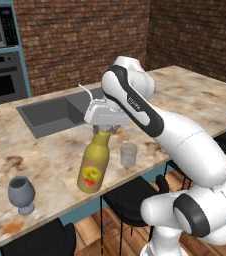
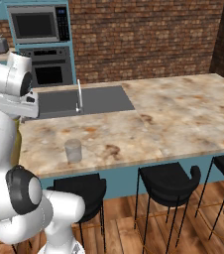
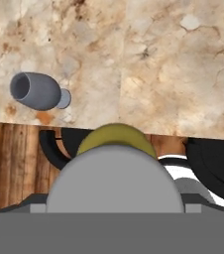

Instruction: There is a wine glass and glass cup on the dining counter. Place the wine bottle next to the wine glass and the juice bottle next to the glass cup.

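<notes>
My gripper (image 1: 103,129) is shut on the grey cap of the olive-yellow juice bottle (image 1: 94,165). The bottle hangs tilted, its base near the front edge of the dining counter (image 1: 195,100); I cannot tell whether it touches the top. In the hand view the cap (image 3: 115,183) sits between the fingertips, with the yellow shoulder just behind it. The glass cup (image 1: 128,155) stands just right of the bottle, also seen as a tumbler (image 2: 73,150) near the counter's front edge. The wine glass (image 1: 21,194) stands further left along that edge (image 3: 37,91). The wine bottle is out of view.
An inset grey sink (image 1: 50,115) with a faucet (image 2: 78,96) lies behind the bottle. Black stools (image 2: 168,183) stand on the wooden floor in front of the counter. A microwave (image 2: 34,25) and an oven sit in the teal cabinet at the back wall.
</notes>
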